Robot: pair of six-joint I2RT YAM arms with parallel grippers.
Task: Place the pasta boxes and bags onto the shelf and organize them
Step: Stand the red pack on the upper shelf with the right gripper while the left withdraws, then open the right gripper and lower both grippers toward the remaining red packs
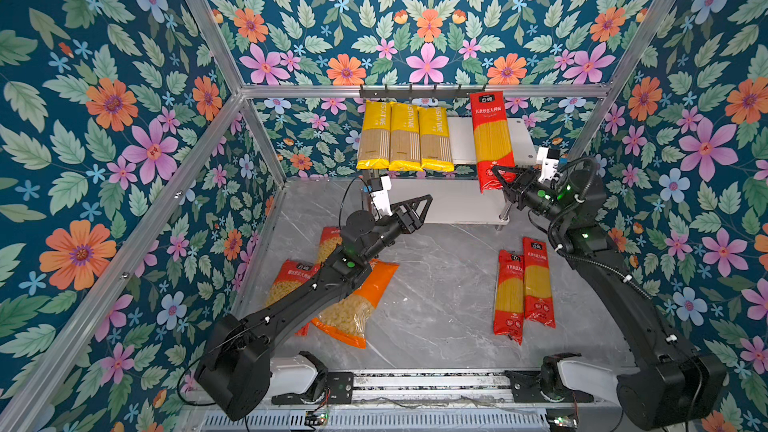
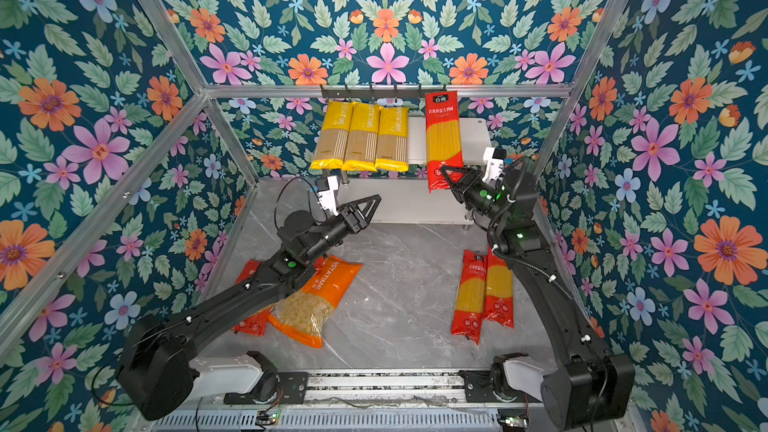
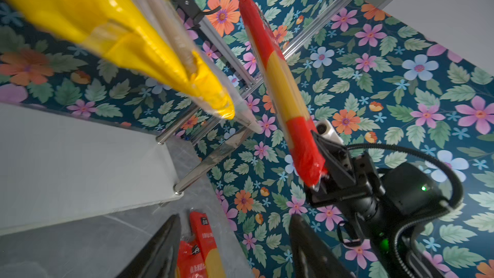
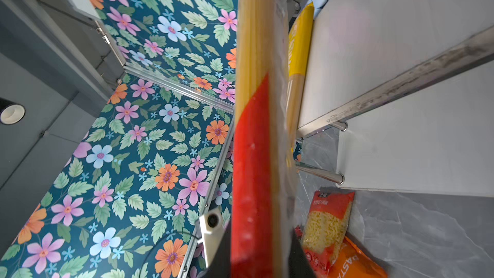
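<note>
A long red pack (image 1: 491, 135) is clamped at its lower end by the right gripper (image 1: 500, 176) and held steeply over the right part of the shelf (image 1: 449, 205); three yellow packs (image 1: 405, 137) are laid on the top board (image 1: 461, 139). The left gripper (image 1: 424, 204) is held before the shelf — jaws parted, empty. Two red packs (image 1: 523, 288) and the macaroni bags (image 1: 357, 305) are seen on the table (image 1: 436, 284)

Stock count:
- 3 long yellow PASTATIME packs (image 1: 374, 135) (image 1: 405, 137) (image 1: 435, 137)
- 3 long red spaghetti packs (image 1: 492, 139) (image 1: 509, 297) (image 1: 538, 282)
- 2 squat red macaroni bags (image 1: 291, 280) (image 1: 328, 243)
- 1 orange macaroni bag (image 1: 361, 305)
- 1 two-tier white shelf (image 1: 461, 139)
- 1 black hook rail (image 1: 419, 92)
</note>
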